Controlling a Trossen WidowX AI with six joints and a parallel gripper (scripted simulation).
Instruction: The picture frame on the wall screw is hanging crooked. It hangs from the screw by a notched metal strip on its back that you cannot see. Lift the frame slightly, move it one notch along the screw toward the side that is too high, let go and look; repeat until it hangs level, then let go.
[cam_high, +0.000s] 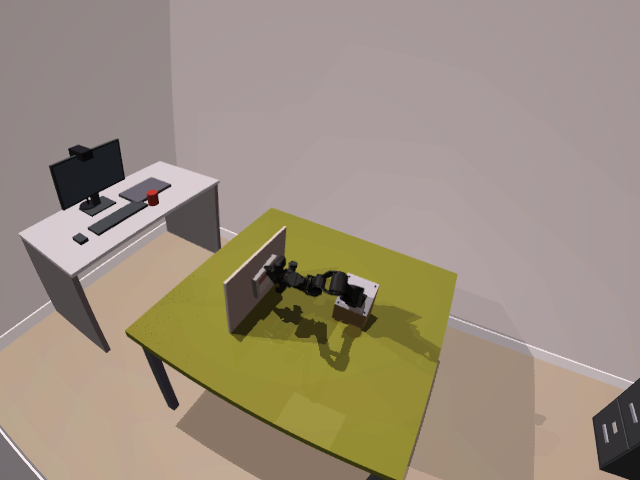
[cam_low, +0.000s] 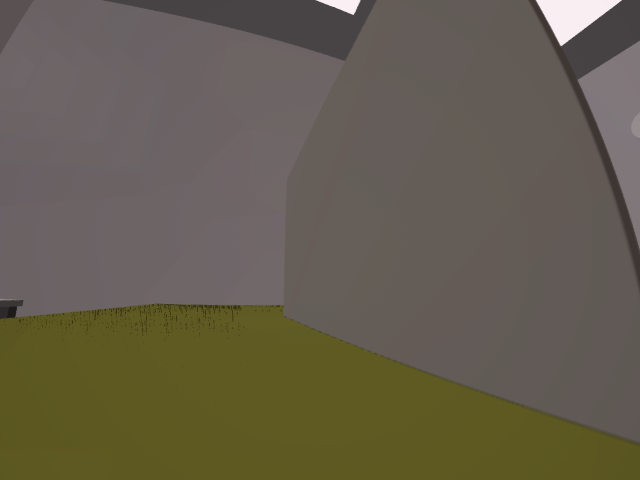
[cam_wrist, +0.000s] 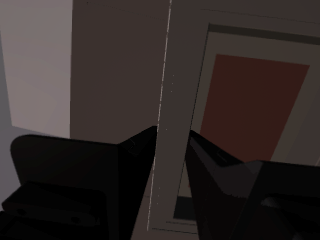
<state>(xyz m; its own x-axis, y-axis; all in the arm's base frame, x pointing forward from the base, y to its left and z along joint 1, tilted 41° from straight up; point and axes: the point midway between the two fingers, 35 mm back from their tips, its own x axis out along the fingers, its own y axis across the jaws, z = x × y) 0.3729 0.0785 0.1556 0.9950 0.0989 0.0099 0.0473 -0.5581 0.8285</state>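
The picture frame (cam_high: 255, 288) (cam_wrist: 182, 75), pale with a dark red picture (cam_wrist: 250, 105), hangs on the near face of the upright wall panel (cam_high: 238, 304) (cam_wrist: 115, 65). My gripper (cam_high: 268, 269) (cam_wrist: 171, 133) is shut on the frame's side rail, the left one in the wrist view, with one finger outside the rail and one on its inner side. In the wrist view the frame's side edge leans against the panel's side edge, but the slanted view leaves its true tilt unclear. The screw and the notched strip are hidden. The exterior view shows the panel's plain back (cam_low: 465, 206) only.
The panel stands on the yellow-green table (cam_high: 320, 392) (cam_low: 206, 403). The arm reaches to it from its base on a box (cam_high: 351, 313). A white desk (cam_high: 170, 178) with a monitor (cam_high: 90, 178) and a red cup (cam_high: 152, 198) stands beyond.
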